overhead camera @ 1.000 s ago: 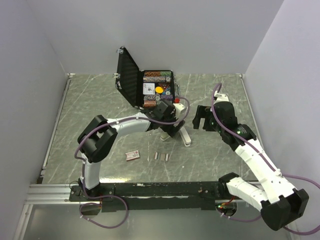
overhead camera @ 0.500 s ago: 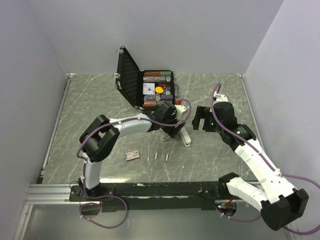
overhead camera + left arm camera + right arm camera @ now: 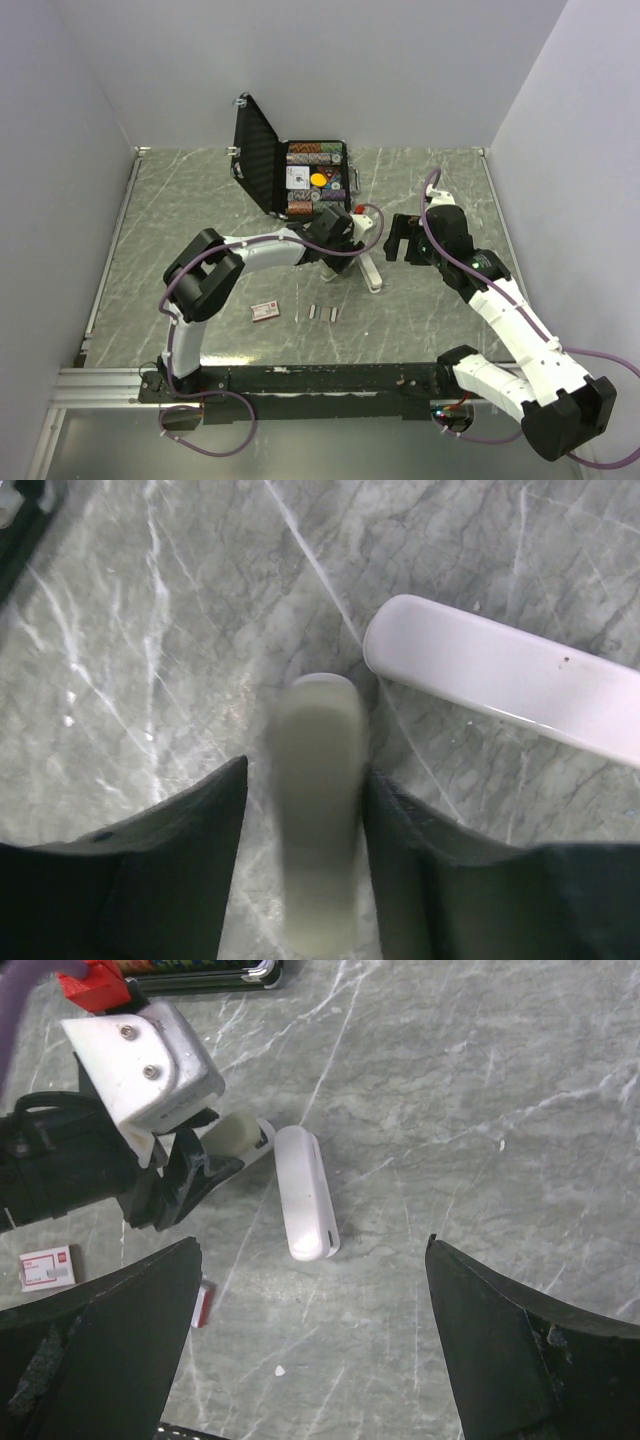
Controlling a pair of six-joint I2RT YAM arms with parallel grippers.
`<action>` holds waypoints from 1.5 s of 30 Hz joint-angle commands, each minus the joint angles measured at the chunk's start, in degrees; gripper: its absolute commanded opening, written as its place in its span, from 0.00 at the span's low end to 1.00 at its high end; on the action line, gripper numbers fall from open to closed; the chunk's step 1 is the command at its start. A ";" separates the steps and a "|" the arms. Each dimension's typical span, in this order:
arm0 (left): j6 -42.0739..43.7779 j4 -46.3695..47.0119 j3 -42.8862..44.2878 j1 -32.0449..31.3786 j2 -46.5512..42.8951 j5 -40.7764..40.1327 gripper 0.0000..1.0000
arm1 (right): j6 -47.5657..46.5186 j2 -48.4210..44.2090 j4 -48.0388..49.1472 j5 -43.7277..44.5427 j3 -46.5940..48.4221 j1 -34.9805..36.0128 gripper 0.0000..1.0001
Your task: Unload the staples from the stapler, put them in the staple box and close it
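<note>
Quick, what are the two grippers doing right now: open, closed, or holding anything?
Left gripper: open, jaws either side of a pale grey stapler bar, not clamped on it.
Right gripper: open, holding nothing.

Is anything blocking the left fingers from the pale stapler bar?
Nothing visible. The pale stapler bar lies between the fingers of the left gripper. The white bar sits off to one side, outside them.

Left arm (image 3: 255,247) and right arm (image 3: 515,320): white shells, black joint housings, purple cable (image 3: 427,192) looped alongside each. Small green light (image 3: 478,262) on right forearm. Left wrist carries white bracket (image 3: 140,1055) with two screws, red block (image 3: 92,982) above. Right-arm fingers (image 3: 110,1340) matte black, broad, tapering.
</note>
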 commanded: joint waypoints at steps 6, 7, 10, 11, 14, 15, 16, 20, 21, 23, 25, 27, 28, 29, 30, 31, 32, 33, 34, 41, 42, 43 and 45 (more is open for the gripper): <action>0.57 1.18 -0.50 -0.29 -0.70 -1.58 0.01 | 0.18 -0.28 0.99 -0.32 -0.11 -0.31 1.00; 0.66 1.18 -0.76 -0.20 -1.57 -1.67 0.00 | 0.10 -0.28 0.99 -0.41 0.06 -0.31 1.00; 0.13 0.22 -1.29 -0.20 -5.35 -1.67 0.01 | -0.43 -0.54 1.17 -1.28 0.41 -0.31 1.00; -0.13 -0.22 -1.55 -0.20 -7.19 -1.41 0.01 | -0.61 -0.63 1.34 -1.90 0.41 -0.31 1.00; -0.84 -1.80 -3.31 -0.20 -12.38 1.31 0.00 | -1.31 -0.80 2.14 -3.05 0.41 -0.31 1.00; -1.01 -2.33 -3.57 -0.29 -13.87 2.62 0.01 | -1.57 -0.89 2.40 -4.61 0.50 -0.31 1.00; -1.01 -3.20 -3.93 -0.29 -15.37 3.85 0.01 | -2.10 -1.07 2.75 -5.41 0.50 -0.23 1.00; -1.01 -7.42 -4.10 -0.20 -20.21 10.26 0.01 | -3.15 -1.77 4.07 -11.12 0.94 -0.23 0.97; -1.01 -8.21 -3.93 -0.20 -21.35 12.11 0.01 | -3.42 -1.77 4.33 -12.61 1.12 -0.14 0.96; -1.01 -10.14 -4.02 -0.29 -23.37 16.93 0.01 | -3.68 -2.03 4.68 -16.65 1.38 -0.05 0.96; -1.01 -12.51 -3.58 -0.29 -25.22 20.81 0.01 | -3.95 -2.99 5.82 -21.39 1.03 0.04 0.95; -1.01 -13.40 -4.19 -0.20 -27.59 23.89 0.01 | -4.12 -4.40 7.58 -25.96 0.50 0.04 0.94; -3.02 -13.67 -4.80 -0.29 -28.99 25.47 0.01 | -4.21 -5.36 8.02 -27.99 0.33 0.21 0.93; -3.56 -13.32 -5.42 -0.29 -30.31 26.79 0.01 | -4.65 -6.24 8.20 -29.49 0.41 0.13 0.92; -3.82 -12.97 -6.12 -0.20 -31.45 28.37 0.01 | -5.09 -7.21 8.03 -30.98 0.59 0.30 0.91; -4.09 -12.44 -6.82 -0.29 -32.60 29.69 0.01 | -5.61 -8.35 7.85 -32.30 0.76 0.48 0.89; -4.35 -12.35 -7.44 -0.29 -33.48 31.10 0.01 | -5.97 -8.88 8.02 -34.14 0.68 0.65 0.88; -4.70 -12.09 -7.71 -0.29 -34.10 32.51 0.01 | -6.06 -9.15 8.29 -36.34 0.68 0.92 0.86; -4.97 -12.00 -7.88 -0.20 -34.71 34.61 0.00 | -6.14 -9.07 8.64 -38.97 0.76 1.00 0.85; -5.41 -10.69 -8.85 0.23 -38.66 39.73 0.01 | -7.19 -7.14 11.63 -53.39 1.99 1.79 0.84; -5.84 -10.07 -9.20 0.58 -39.63 40.16 0.01 | -7.72 -6.61 11.46 -54.19 2.52 2.14 0.84; -6.20 -9.37 -9.64 0.94 -40.34 40.69 0.01 | -7.99 -6.00 11.71 -55.16 2.70 2.41 0.84; -6.81 -8.31 -10.43 2.16 -42.18 41.92 0.01 | -8.34 -4.85 12.85 -56.65 2.79 2.67 0.83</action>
